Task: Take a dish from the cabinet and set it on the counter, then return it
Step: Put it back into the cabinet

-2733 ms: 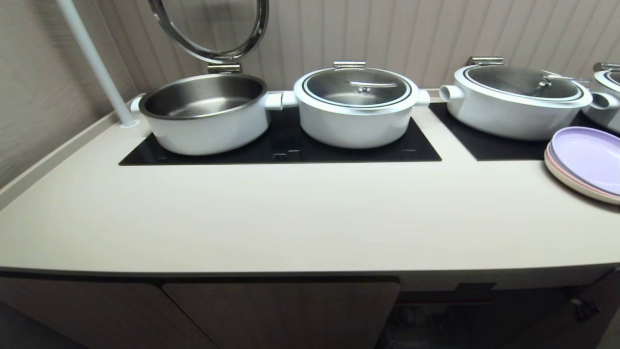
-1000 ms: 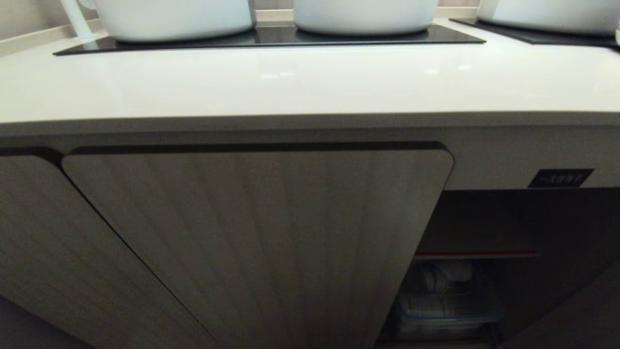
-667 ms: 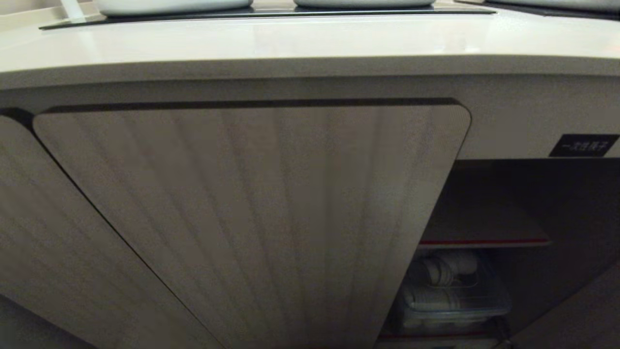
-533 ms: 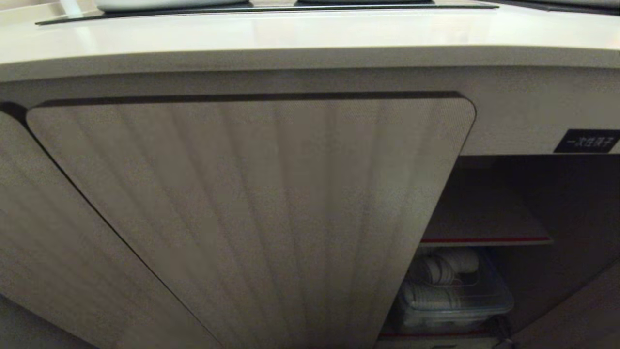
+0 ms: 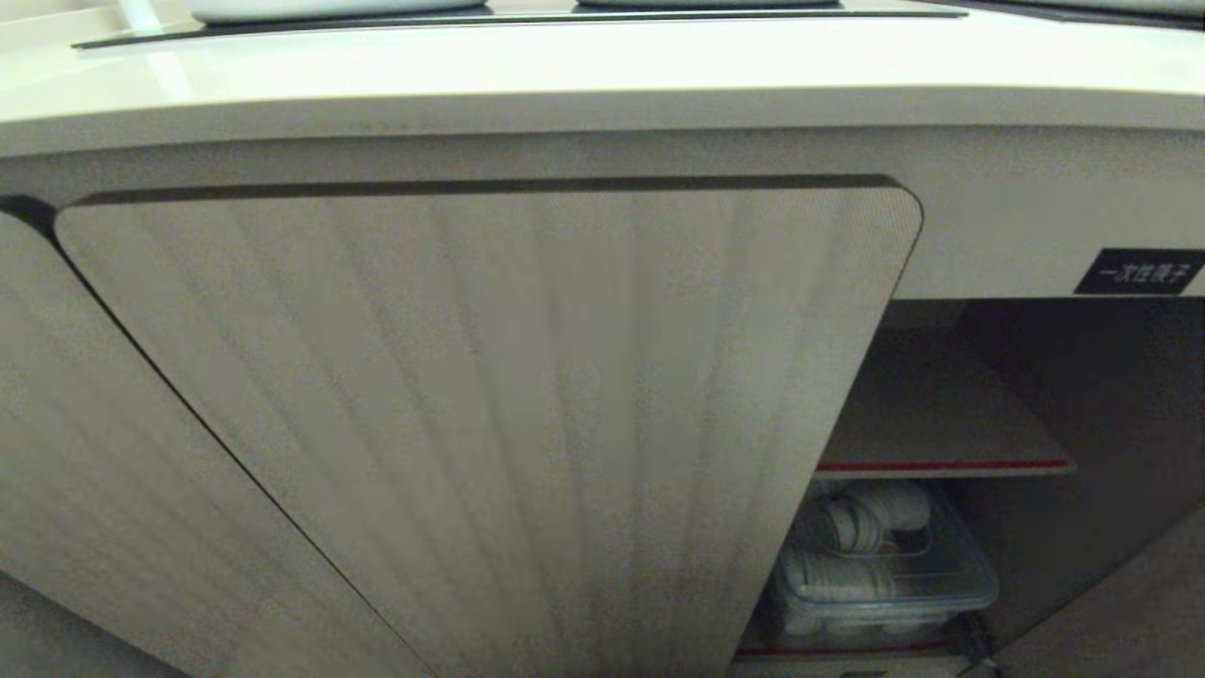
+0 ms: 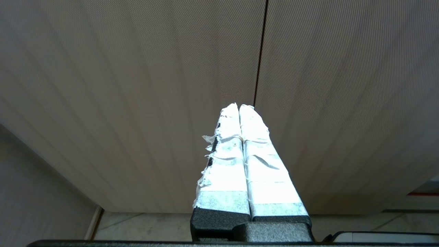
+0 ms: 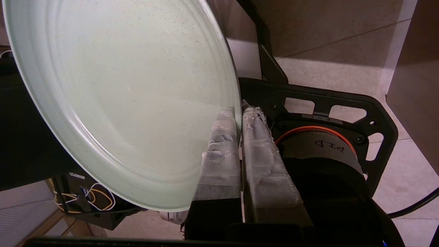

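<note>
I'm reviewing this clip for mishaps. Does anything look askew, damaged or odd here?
Nothing spilled or broken. The white wrapping on the left gripper is frayed. The right gripper pinches the dish by its rim alone, held on edge. The cabinet stands open.

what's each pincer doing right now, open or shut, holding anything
Left pincer: shut, empty, in front of a ribbed door.
Right pincer: shut on the rim of the mint-green dish.

Both grippers wear white, frayed tape over tapering fingers (image 6: 236, 157) on black blocks; behind the right one (image 7: 240, 113), a black bracket frame (image 7: 343, 103) rings an orange-edged drum (image 7: 319, 144).
</note>
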`<state>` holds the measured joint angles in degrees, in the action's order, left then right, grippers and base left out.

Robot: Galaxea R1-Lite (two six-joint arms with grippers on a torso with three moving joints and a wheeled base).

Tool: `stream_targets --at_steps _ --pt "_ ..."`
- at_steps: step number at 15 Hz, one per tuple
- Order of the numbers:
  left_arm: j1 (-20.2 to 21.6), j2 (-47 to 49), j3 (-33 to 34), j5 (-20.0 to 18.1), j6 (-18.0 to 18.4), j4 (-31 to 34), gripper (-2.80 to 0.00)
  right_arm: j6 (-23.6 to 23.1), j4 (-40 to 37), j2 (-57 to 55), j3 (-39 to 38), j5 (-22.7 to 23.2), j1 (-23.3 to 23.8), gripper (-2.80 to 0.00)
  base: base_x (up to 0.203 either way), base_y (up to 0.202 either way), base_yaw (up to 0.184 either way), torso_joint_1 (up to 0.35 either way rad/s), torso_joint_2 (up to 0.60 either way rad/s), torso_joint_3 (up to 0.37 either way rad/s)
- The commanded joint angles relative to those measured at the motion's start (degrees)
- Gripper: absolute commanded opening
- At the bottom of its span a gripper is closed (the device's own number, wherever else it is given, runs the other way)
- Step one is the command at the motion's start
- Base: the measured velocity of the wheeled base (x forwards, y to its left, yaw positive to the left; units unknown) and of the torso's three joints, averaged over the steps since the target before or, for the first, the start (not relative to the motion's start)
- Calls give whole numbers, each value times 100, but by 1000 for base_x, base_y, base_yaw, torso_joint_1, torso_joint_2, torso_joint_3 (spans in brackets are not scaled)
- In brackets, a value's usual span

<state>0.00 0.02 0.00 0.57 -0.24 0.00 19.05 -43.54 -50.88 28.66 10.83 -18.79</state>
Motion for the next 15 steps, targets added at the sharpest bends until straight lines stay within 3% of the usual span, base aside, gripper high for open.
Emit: stream_targets --at_steps 1,9,15 --pt "0 -2 0 4 -2 0 -280 11 -22 -9 -1 7 -2 -280 0 0 0 0 0 0" --pt "0 -2 0 4 -2 0 -280 21 -22 -9 88 7 -20 -280 0 0 0 0 0 0" --pt "0 -2 0 4 -2 0 -280 371 -22 -9 113 -1 -20 -280 0 0 0 0 0 0"
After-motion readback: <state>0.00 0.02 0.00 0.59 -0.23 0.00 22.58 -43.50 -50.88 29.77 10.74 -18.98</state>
